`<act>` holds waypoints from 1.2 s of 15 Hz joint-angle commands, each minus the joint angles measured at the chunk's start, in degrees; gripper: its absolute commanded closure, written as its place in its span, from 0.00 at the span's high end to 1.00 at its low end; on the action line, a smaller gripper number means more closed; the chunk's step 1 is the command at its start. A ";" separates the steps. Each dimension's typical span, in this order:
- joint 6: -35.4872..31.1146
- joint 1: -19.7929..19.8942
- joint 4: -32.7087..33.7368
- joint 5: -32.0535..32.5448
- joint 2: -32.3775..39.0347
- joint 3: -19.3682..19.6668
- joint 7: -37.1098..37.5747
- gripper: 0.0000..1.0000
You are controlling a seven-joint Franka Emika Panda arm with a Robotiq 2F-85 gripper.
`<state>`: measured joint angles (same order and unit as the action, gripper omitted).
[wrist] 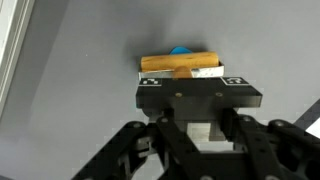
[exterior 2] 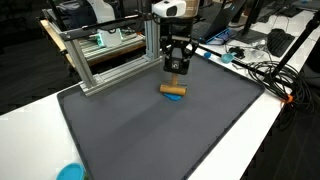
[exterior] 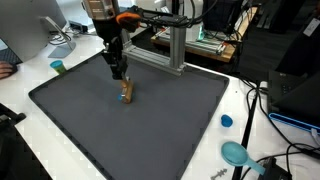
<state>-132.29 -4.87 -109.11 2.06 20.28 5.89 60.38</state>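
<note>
One tan wooden roller with a handle, smooth and above a small blue piece (wrist: 179,50), was found on the matte grey mat (exterior: 170,120), well clear of the desk's corners. The gripper (exterior: 121,75) was closed on it, holding it. Jaw opening could not be determined.

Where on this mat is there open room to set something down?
The mat is bare across its near half, from the wooden roller to the front edge, and along both sides. It is crowded at the gripper by the roller, near the aluminum frame, and on the white table strip with the blue lid and cables.
</note>
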 commanded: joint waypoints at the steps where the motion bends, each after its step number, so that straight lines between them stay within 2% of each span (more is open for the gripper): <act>1: 1.89 1.08 3.41 -1.62 4.95 -0.51 -0.80 0.22; 4: 5.49 1.12 6.02 -2.05 7.08 -0.75 -1.41 0.22; 8: 6.59 0.52 9.78 -0.22 9.91 0.56 1.60 0.22; 11: 8.14 1.12 11.89 -1.13 11.19 0.31 0.78 0.22; 13: 9.69 2.02 13.06 -2.25 11.81 -0.36 -2.08 0.22; 18: 15.77 6.46 15.35 -8.60 12.48 -2.33 -17.19 0.22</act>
<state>-119.24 -1.66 -95.17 -2.77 28.37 5.07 51.13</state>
